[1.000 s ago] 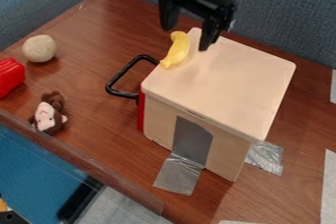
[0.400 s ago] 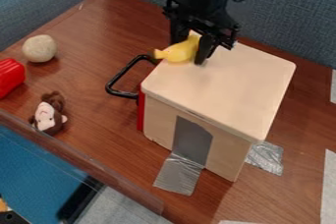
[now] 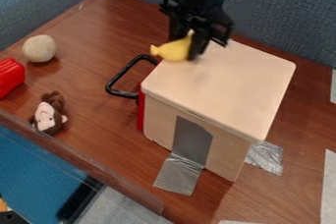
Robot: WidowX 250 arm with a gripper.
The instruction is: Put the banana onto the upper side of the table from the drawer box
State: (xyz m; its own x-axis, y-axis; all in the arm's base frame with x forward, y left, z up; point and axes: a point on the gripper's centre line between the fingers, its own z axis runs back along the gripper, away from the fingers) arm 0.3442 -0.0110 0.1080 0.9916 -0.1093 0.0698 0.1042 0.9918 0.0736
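Drawer box [image 3: 226,88] — smooth, matt wood

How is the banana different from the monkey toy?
The banana is yellow, but the monkey toy is brown with a pale face. The banana is held by the tool at the box, while the monkey toy lies on the table. The banana looks smooth, the monkey toy fuzzy. Both are smaller than the box.
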